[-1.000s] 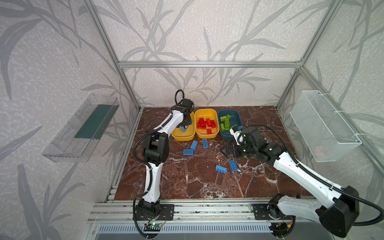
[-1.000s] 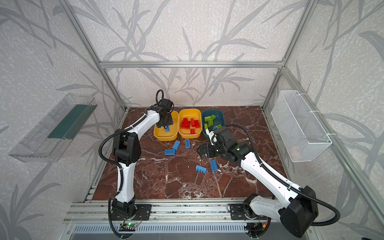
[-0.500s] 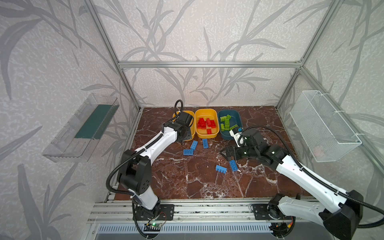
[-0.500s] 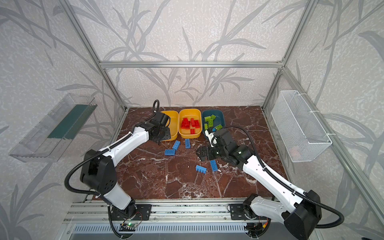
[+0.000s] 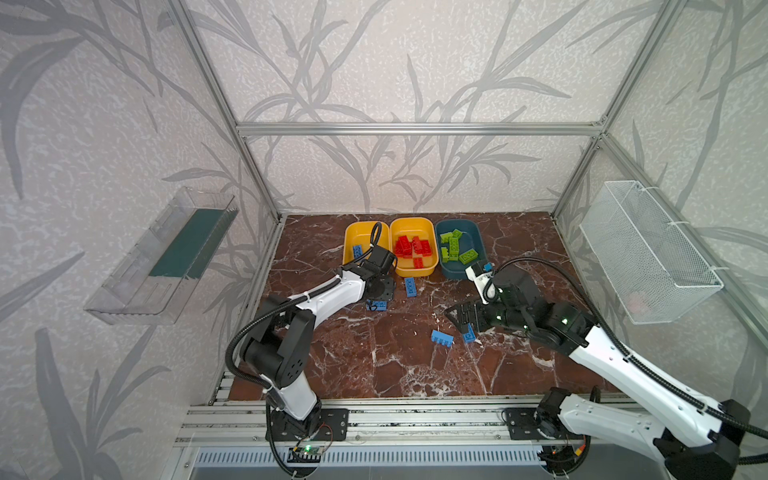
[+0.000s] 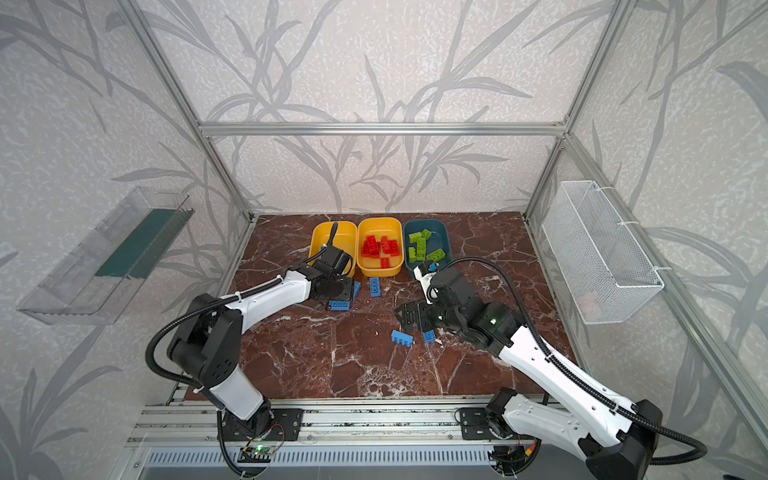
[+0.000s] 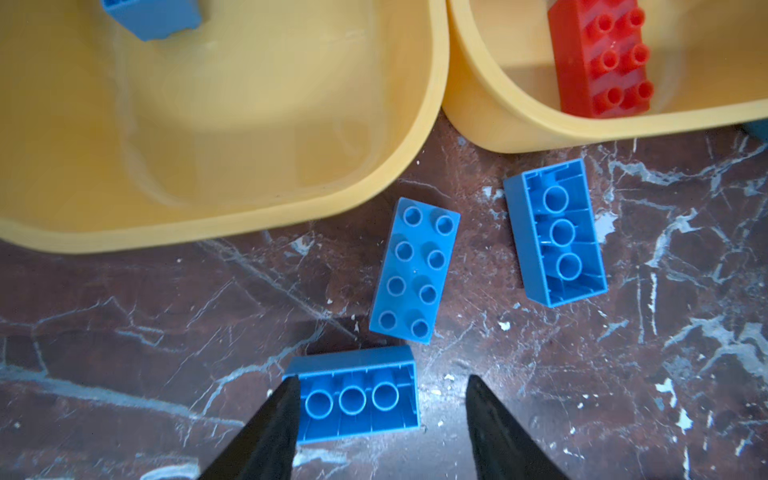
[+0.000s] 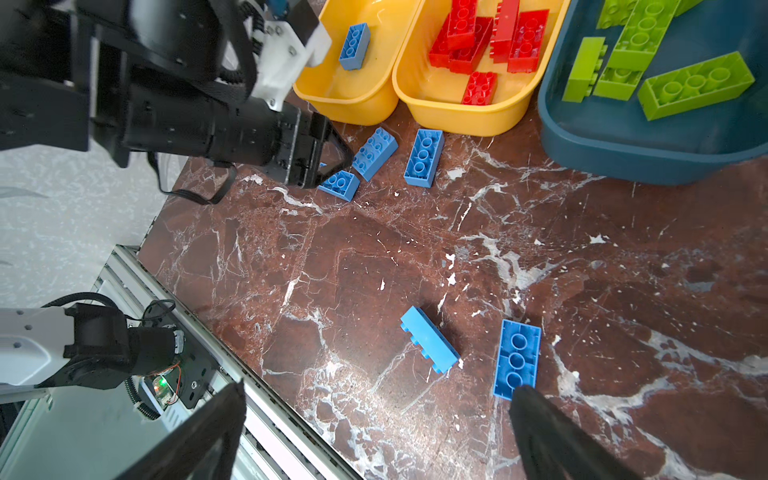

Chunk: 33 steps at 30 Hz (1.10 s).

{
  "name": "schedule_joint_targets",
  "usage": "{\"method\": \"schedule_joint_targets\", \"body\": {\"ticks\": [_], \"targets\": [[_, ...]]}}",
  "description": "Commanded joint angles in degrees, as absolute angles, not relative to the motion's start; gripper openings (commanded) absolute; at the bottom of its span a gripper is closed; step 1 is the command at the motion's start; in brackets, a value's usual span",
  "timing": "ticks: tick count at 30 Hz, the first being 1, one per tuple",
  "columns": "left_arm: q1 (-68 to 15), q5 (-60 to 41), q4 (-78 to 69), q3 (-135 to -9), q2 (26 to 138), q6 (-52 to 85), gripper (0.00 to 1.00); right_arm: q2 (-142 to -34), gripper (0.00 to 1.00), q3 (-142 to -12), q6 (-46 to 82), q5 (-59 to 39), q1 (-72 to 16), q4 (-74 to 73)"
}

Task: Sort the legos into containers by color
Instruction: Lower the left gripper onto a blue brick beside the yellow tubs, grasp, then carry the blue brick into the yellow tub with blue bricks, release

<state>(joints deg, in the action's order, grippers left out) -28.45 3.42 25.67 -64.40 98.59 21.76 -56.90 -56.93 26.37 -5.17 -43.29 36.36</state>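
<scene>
Three containers stand in a row at the back: a yellow tub with one blue lego, a yellow tub with several red legos, and a teal tub with several green legos. Blue legos lie on the marble floor. My left gripper is open and low over an upturned blue lego, one fingertip at its end. A studs-up lego and another upturned lego lie just beyond. My right gripper hangs wide open, one finger over a blue lego.
A clear plastic tray hangs on the left wall and a white wire basket on the right wall. Aluminium rails run along the floor's front edge. The left arm's elbow stands over the front left of the floor.
My left arm has drawn back from the left yellow tub and come down over the blue legos in front of it. The right gripper has shifted slightly forward, still open.
</scene>
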Motion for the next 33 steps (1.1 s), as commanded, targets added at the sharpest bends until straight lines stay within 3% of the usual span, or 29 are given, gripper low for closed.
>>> {"method": "schedule_joint_targets", "body": {"ticks": [1, 13, 18, 23, 33], "targets": [[-28.39, 3.94, 22.28, -66.31, 100.83, 18.14, 0.64, -54.81, 0.99, -56.29, 27.94, -2.26, -43.77, 39.87], [-28.38, 3.16, 20.62, -68.94, 108.54, 18.58, 0.59, -53.44, 0.99, -56.82, 28.21, 0.0, -43.85, 42.45], [-28.39, 2.59, 20.79, -67.87, 109.03, 20.24, 0.42, -53.26, 0.99, -56.51, 28.3, 0.42, -43.86, 42.25], [-29.94, 2.13, 22.6, -67.06, 107.09, 21.7, 0.17, -53.09, 0.99, -56.13, 28.23, 0.53, -43.86, 42.27], [-34.11, 7.84, 32.02, -70.11, 97.35, 25.03, 0.16, -52.05, 0.99, -55.55, 28.56, -0.65, -43.86, 42.14]]}}
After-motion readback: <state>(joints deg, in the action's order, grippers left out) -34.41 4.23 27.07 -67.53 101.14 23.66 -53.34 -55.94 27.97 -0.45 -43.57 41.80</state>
